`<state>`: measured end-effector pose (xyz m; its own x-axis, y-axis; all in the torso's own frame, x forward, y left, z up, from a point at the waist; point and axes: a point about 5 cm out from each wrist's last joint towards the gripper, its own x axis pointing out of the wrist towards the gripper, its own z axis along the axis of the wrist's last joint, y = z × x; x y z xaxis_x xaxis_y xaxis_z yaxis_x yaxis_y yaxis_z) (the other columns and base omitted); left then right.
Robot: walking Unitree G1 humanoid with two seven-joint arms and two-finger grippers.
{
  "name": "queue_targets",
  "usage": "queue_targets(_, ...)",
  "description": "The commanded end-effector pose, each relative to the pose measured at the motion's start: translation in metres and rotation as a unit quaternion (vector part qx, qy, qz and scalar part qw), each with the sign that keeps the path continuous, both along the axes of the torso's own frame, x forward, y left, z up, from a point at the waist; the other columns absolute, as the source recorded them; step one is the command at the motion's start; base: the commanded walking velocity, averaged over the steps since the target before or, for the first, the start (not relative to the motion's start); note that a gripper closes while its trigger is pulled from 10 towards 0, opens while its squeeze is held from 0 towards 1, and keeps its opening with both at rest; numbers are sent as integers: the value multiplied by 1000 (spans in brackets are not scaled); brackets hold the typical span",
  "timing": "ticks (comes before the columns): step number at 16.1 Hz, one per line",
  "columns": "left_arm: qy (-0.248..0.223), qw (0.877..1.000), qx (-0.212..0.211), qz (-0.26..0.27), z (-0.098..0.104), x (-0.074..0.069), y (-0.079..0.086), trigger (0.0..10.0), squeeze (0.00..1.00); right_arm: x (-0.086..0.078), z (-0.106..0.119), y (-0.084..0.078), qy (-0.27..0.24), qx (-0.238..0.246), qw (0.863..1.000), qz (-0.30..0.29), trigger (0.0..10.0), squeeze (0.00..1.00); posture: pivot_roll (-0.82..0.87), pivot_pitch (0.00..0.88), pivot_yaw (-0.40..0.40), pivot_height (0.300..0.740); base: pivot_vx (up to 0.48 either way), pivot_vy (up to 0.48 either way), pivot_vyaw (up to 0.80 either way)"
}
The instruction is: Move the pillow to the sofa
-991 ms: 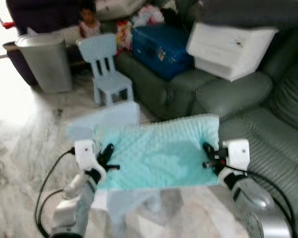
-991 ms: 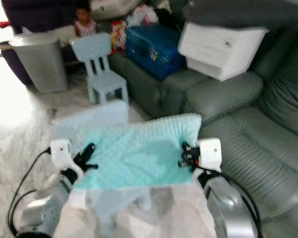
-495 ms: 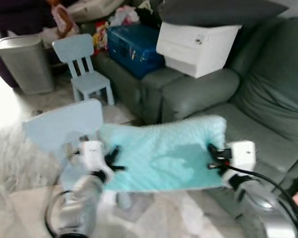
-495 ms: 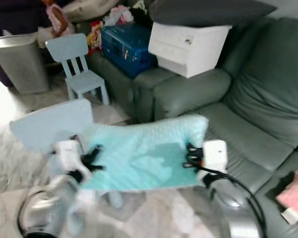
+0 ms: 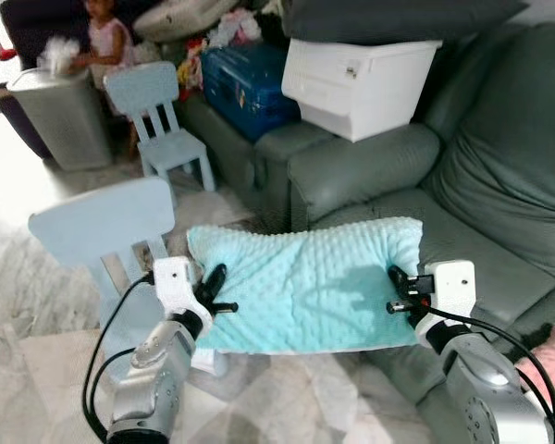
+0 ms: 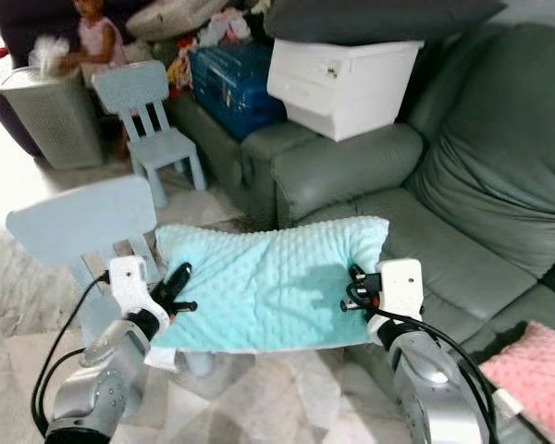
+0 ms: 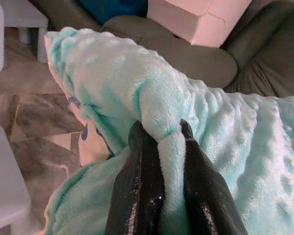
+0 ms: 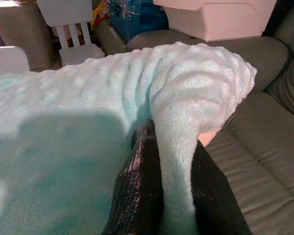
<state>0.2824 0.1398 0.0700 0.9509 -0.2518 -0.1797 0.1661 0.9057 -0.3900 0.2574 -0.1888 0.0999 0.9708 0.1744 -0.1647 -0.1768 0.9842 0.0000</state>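
Note:
A mint-green bumpy pillow (image 5: 305, 287) hangs flat between my two grippers, in front of the grey-green leather sofa (image 5: 499, 176). My left gripper (image 5: 219, 294) is shut on the pillow's left edge; its black fingers (image 7: 142, 196) pinch a fold of the plush pillow (image 7: 152, 98). My right gripper (image 5: 396, 294) is shut on the right edge, and a fold of the pillow (image 8: 186, 98) is squeezed between its fingers (image 8: 137, 196). The sofa seat (image 6: 472, 250) lies just behind and to the right of the pillow.
A pale blue child's chair (image 5: 102, 227) stands under the pillow's left end, another (image 5: 162, 125) farther back. A white drawer box (image 5: 361, 79) and a blue case (image 5: 240, 79) rest on the sofa's far part. A person (image 5: 102, 42) stands by a grey bin (image 5: 60, 116). A pink cushion (image 6: 532, 370) lies at right.
The view has swung right and closer, so more of the sofa shows. Both grippers keep their hold on the pillow, which now hangs closer to the sofa seat.

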Motion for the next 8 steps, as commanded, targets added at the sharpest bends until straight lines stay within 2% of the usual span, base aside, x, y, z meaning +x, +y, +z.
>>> queue_targets(1, -11, 1000, 0, 4, 7, 5, 5, 10000, 0, 3, 6, 3, -15, 3, 1000, 2, 10000, 0, -224, 19, 9, 740, 0, 0, 0)
queue_targets(6, -9, 1000, 0, 4, 6, 5, 7, 10000, 0, 4, 6, 4, -14, 2, 1000, 1, 10000, 0, -222, 16, 12, 740, 0, 0, 0)
queue_targets(8, -4, 1000, 5, 3, 4, 5, 7, 10000, 0, 4, 5, 5, -12, 5, 1000, -1, 10000, 0, -222, 13, 13, 740, 0, 0, -800)
